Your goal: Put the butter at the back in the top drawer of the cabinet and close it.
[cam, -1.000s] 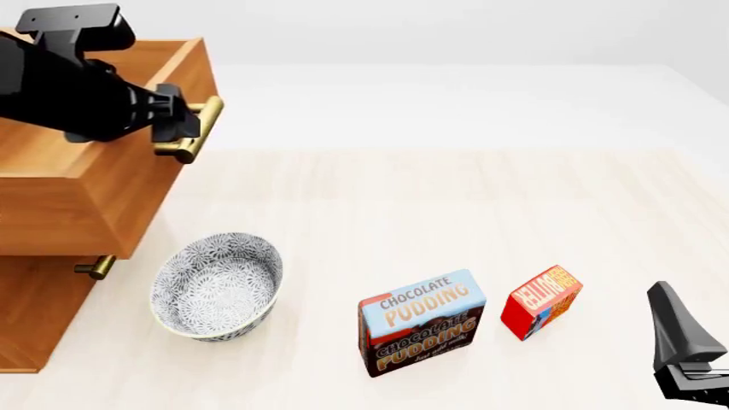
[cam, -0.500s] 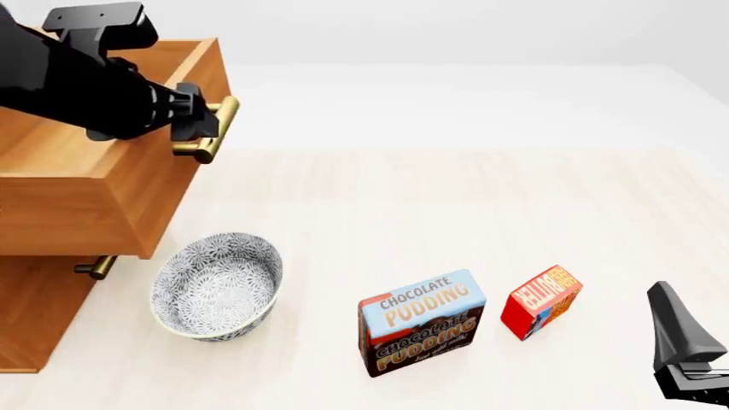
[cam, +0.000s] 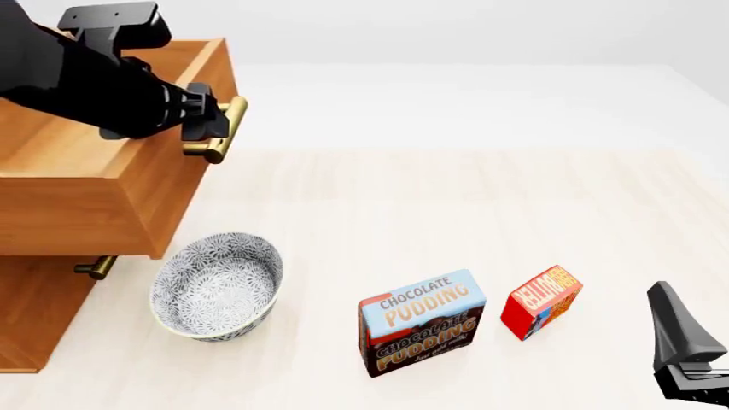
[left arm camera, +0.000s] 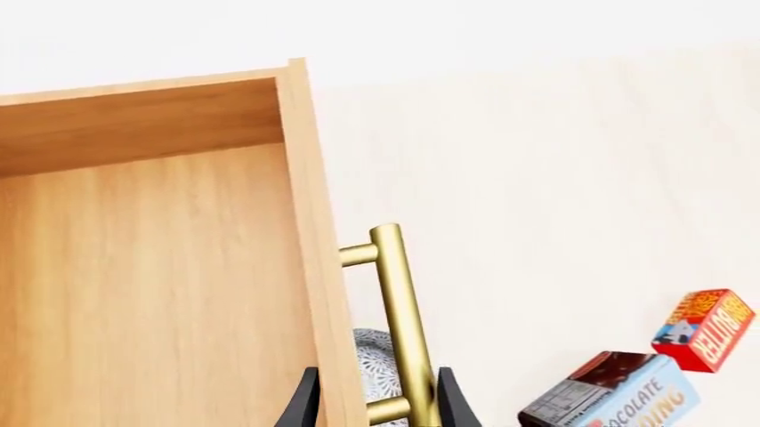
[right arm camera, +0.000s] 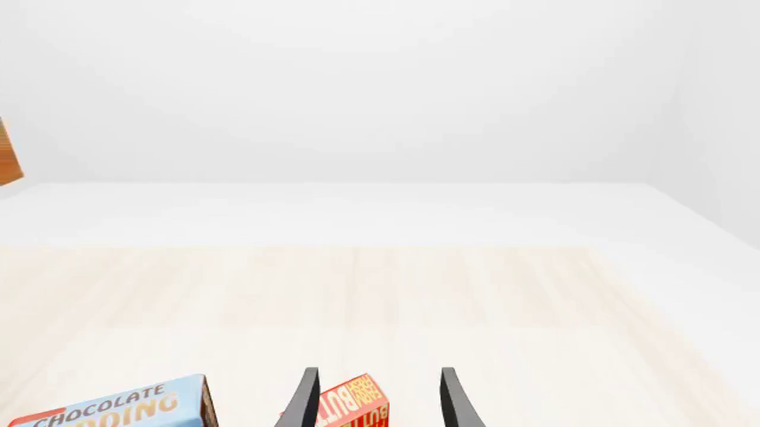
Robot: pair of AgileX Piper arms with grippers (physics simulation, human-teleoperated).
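1. The cabinet stands at the left edge of the bench, its light-brown wood filling that side of the front view.
2. The top drawer is pulled well out toward the bench's middle, and its plain wooden inside shows in the left wrist view.
3. The left gripper reaches over the open drawer and is closed around the brass handle; in the left wrist view a black finger sits on each side of the bar.
4. A second brass handle on a lower drawer shows just under the overhang of the top drawer.
5. A patterned grey-and-white bowl sits on the bench just beside the cabinet, partly under the front of the open drawer.
6. The Chocolate Pudding box stands upright near the front edge of the bench, to the right of the bowl.
7. The butter stands on the bench just right of the pudding box, close to it but apart, well away from the drawer.
8. The right gripper hangs low at the bench's right front corner with its fingers spread and nothing clamped; in the right wrist view the butter appears between the two fingertips but farther off.
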